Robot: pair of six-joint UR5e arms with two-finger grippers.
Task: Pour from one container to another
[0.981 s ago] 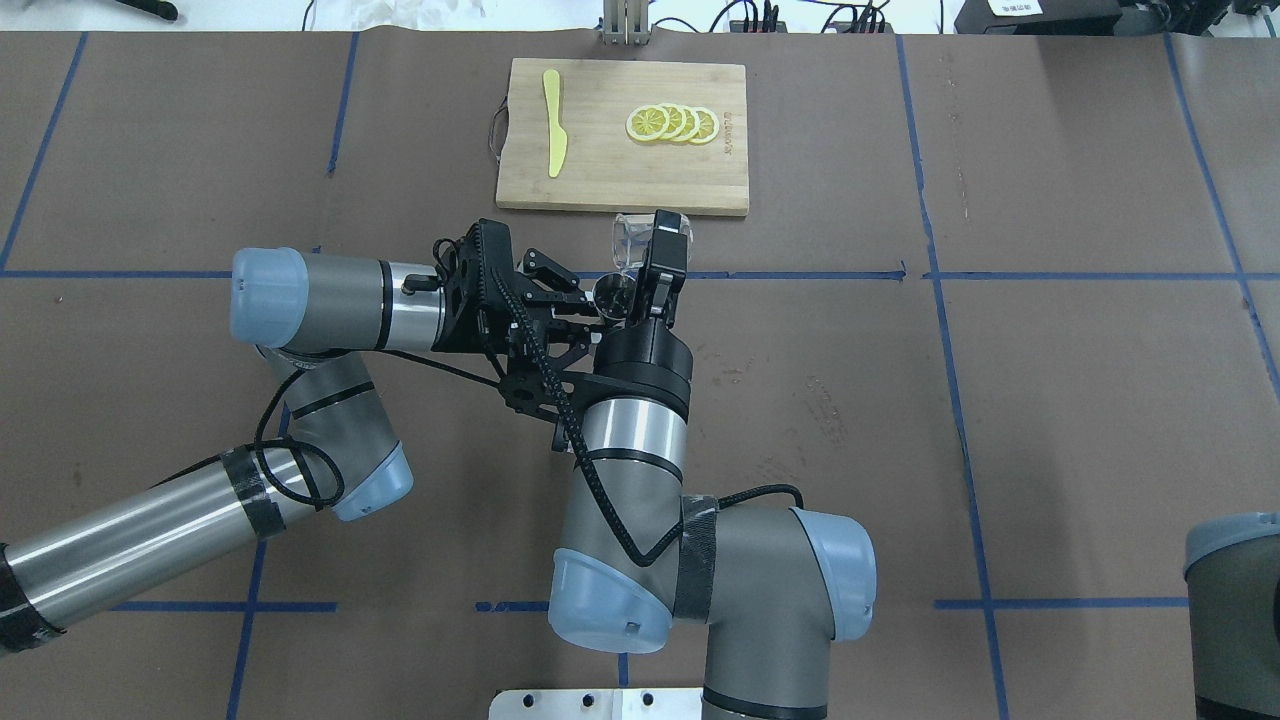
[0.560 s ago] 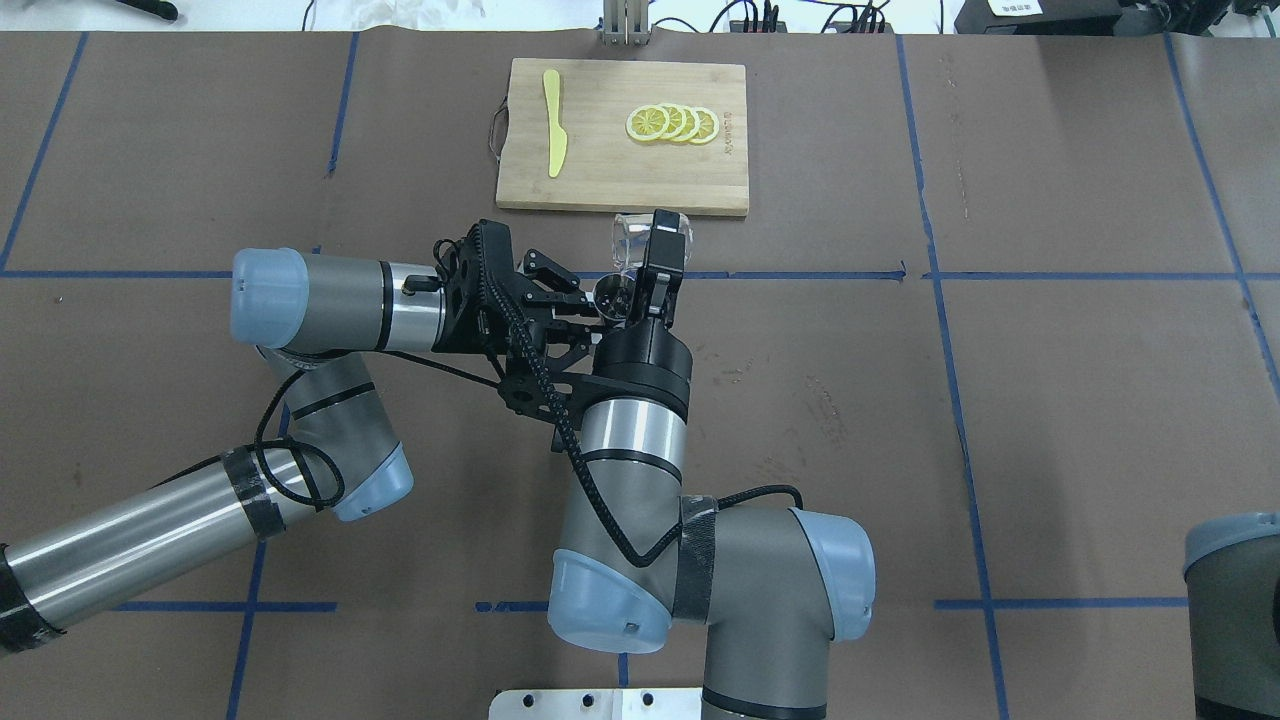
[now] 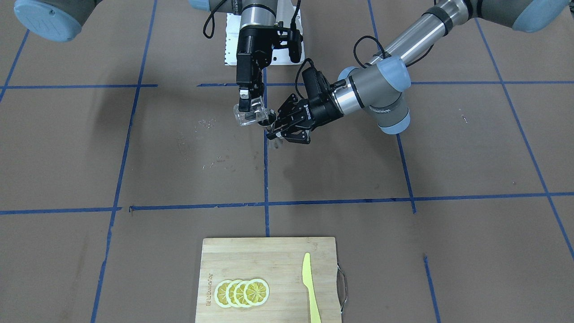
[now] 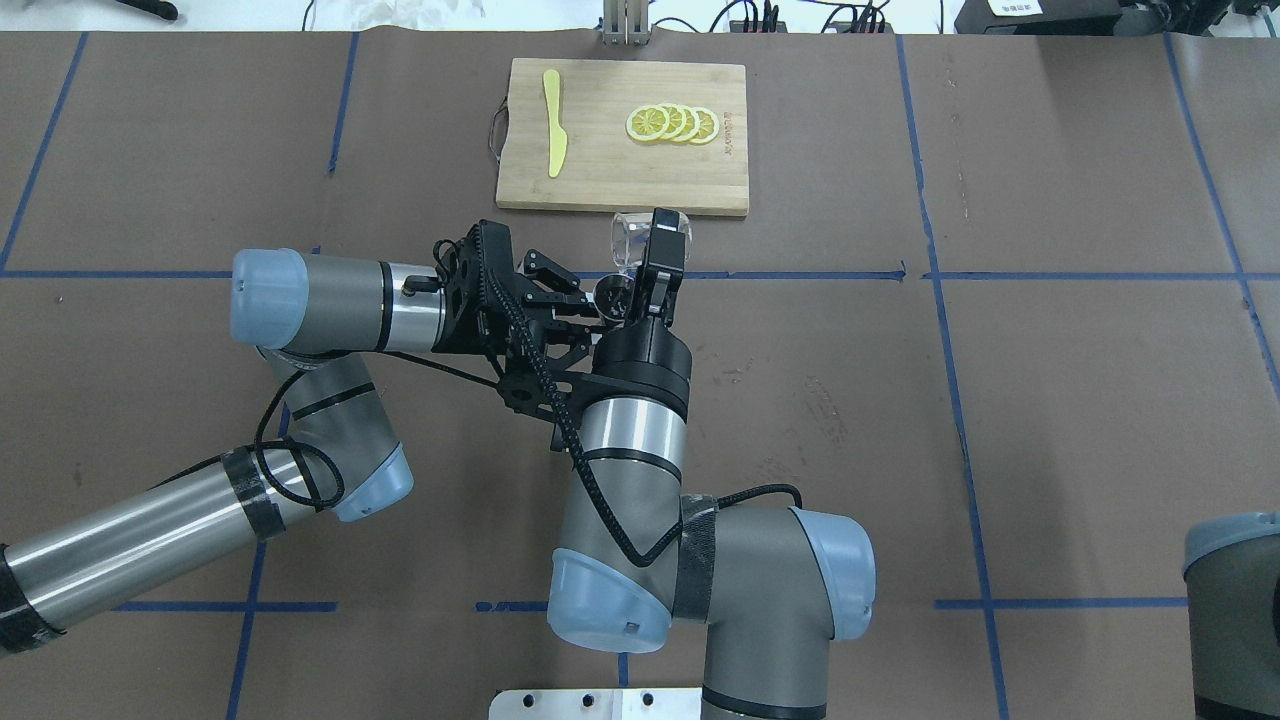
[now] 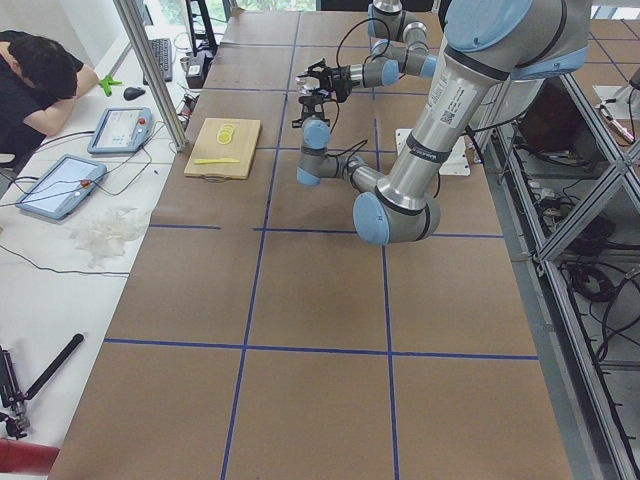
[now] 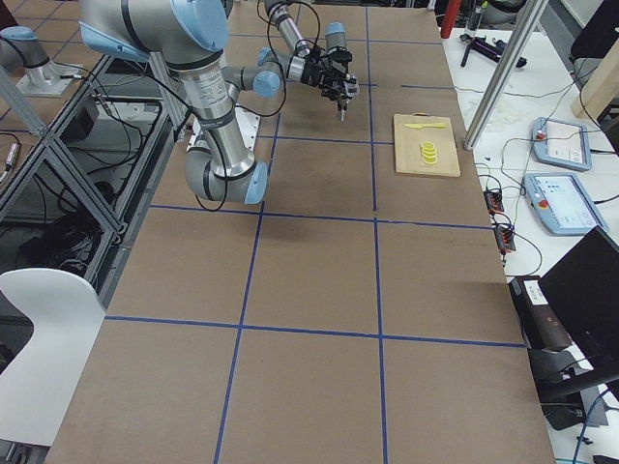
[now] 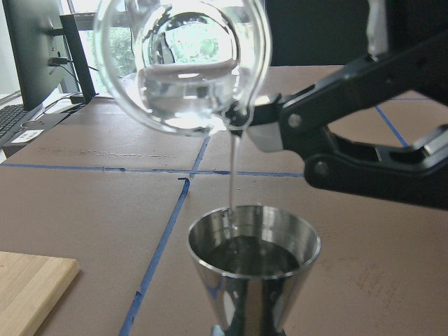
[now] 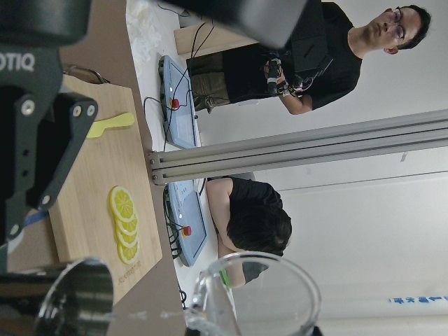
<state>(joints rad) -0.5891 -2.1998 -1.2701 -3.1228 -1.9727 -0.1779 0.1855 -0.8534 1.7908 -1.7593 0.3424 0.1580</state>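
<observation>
Over the brown paper-covered table, lifted clear of its surface, the small clear glass cup is tipped steeply with its pouring lip lowest, and a thin stream of clear liquid runs from that lip into the silvery metal hourglass-shaped jigger directly beneath it. I judge the cup light, rigid and brittle, with smooth walls that turn slippery when wet. It wants a firm but moderate pinch across its wall near the rim, on the side away from the lip, which is roughly where it is held. The jigger is stiff, hard and unlikely to be damaged, but it is polished and its mouth is small. Its narrow waist is the natural place to grip it, and the pour has little room for sideways error. Liquid already lies in its upper cone, some way below the rim. The right gripper is closed on the cup, though how its pads sit on the glass cannot be made out. Its arm reaches forward from the base, and the tool points nearly level, rolled to tilt the cup. The left gripper is clamped on the jigger and keeps it upright. That arm comes in from the side with a bent elbow, and its wrist lies about level, meeting the other tool roughly at a right angle. Well apart, at the table's far edge, a bamboo cutting board carries overlapping lemon slices and a yellow plastic knife.
</observation>
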